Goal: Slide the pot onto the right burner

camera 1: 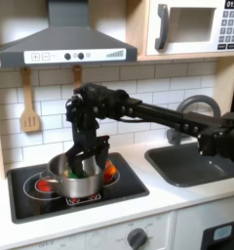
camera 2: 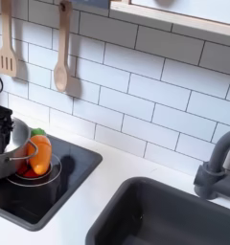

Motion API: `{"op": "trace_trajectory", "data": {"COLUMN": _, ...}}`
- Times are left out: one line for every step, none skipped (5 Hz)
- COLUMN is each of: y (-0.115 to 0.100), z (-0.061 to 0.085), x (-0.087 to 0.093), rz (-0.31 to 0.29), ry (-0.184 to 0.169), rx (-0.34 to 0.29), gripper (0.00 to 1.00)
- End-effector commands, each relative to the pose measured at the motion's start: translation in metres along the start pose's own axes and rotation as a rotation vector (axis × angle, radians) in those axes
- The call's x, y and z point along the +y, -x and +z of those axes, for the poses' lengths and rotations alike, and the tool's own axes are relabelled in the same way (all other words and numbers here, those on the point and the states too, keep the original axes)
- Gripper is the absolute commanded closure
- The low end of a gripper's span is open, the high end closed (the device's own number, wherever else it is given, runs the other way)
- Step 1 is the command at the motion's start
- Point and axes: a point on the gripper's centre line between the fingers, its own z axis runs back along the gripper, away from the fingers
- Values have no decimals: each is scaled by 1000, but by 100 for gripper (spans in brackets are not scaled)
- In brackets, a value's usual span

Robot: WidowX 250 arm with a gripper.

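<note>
End effector [camera 1: 81, 159] reaches down into the pot [camera 1: 73, 182], its opening hidden, cannot tell; the free burner [camera 1: 109, 176] lies toward the first exterior view's left.

We see a matte black arm [camera 1: 153, 109] of boxy jointed segments, ending in a black gripper [camera 1: 83, 156].

Toy kitchen: stovetop [camera 1: 51, 200], sink [camera 2: 174, 215], microwave [camera 1: 192, 27], tiled wall [camera 2: 146, 86].

Pot [camera 1: 74, 176] on stove [camera 1: 31, 200]; sink [camera 1: 192, 166] rightward
</note>
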Motion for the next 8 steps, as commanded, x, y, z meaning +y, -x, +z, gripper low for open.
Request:
{"op": "trace_trajectory", "data": {"y": 4, "z": -3, "x": -10, "rz": -5, "ry": 14, "rx": 4, "gripper": 0}}
{"op": "trace_trajectory", "data": {"y": 6, "z": -3, "x": -17, "rz": -16, "ry": 23, "rx": 6, "gripper": 0}}
{"op": "trace_trajectory", "data": {"y": 6, "z": -2, "x": -18, "rz": -12, "ry": 21, "rx": 2, "gripper": 0}}
{"op": "trace_trajectory", "data": {"y": 7, "z": -3, "x": -21, "rz": -13, "ry": 30, "rx": 5, "gripper": 0}}
{"op": "trace_trajectory", "data": {"y": 8, "z": -3, "x": -23, "rz": -18, "ry": 32, "rx": 7, "gripper": 0}}
{"op": "trace_trajectory", "data": {"y": 9, "z": -5, "x": -24, "rz": -20, "ry": 32, "rx": 12, "gripper": 0}}
{"op": "trace_trajectory", "data": {"y": 9, "z": -1, "x": -22, "rz": -6, "ry": 39, "rx": 5, "gripper": 0}}
{"op": "trace_trajectory", "data": {"y": 9, "z": -3, "x": -27, "rz": -23, "ry": 39, "rx": 11, "gripper": 0}}
